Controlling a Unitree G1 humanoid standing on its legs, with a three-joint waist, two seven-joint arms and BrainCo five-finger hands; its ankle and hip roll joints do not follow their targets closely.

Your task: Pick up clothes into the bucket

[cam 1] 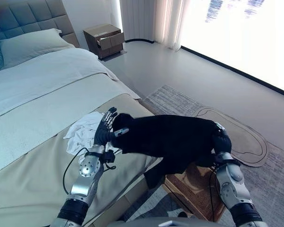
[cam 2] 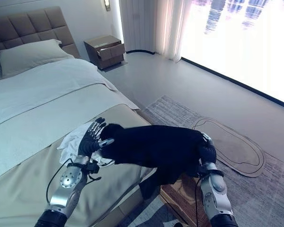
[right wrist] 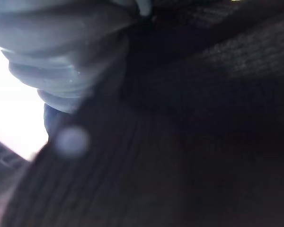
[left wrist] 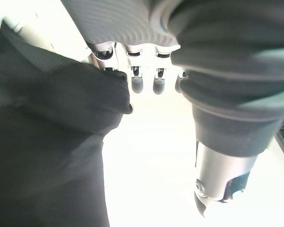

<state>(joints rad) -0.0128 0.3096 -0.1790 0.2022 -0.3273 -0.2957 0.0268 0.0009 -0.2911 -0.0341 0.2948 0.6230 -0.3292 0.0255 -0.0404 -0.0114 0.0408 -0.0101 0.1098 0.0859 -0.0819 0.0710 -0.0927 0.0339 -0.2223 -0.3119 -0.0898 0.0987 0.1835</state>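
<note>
I stand at the foot corner of a bed (cam 1: 42,156) covered in a beige spread, with a pale sheet and a pillow (cam 1: 31,43) further up toward a padded headboard (cam 1: 28,16).

A black garment (cam 1: 173,137) hangs stretched between my two hands, over the edge of the bed. Its lower part droops down toward a woven wicker basket (cam 1: 191,189) that stands on the floor just beside the bed corner, below the cloth and partly hidden by it.

My left hand (cam 1: 105,126) is at the garment's left end, above the bedspread. Its fingers (left wrist: 138,84) are straight and spread, pointing away from me, while its thumb (cam 1: 121,132) stands wide open, clear of the fingers, so the fabric is not pinched. In the left wrist view the dark ribbed fabric lies against the side of the fingers.

My right hand (cam 1: 221,142) is at the garment's right end, above the basket. Its dark cover shows, and the fingers are curled, gripping the black cloth. The right wrist view shows black ribbed fabric close up against the hand cover.

A white garment (cam 1: 85,132) lies crumpled on the bedspread, right beside and partly under my left hand.

On the floor beyond the basket is a grey patterned rug (cam 1: 180,101) with a smaller oval mat (cam 1: 248,139) on it. A wooden nightstand (cam 1: 104,40) with its drawer slightly open stands by the head of the bed, near long curtains (cam 1: 146,21) and a bright window.
</note>
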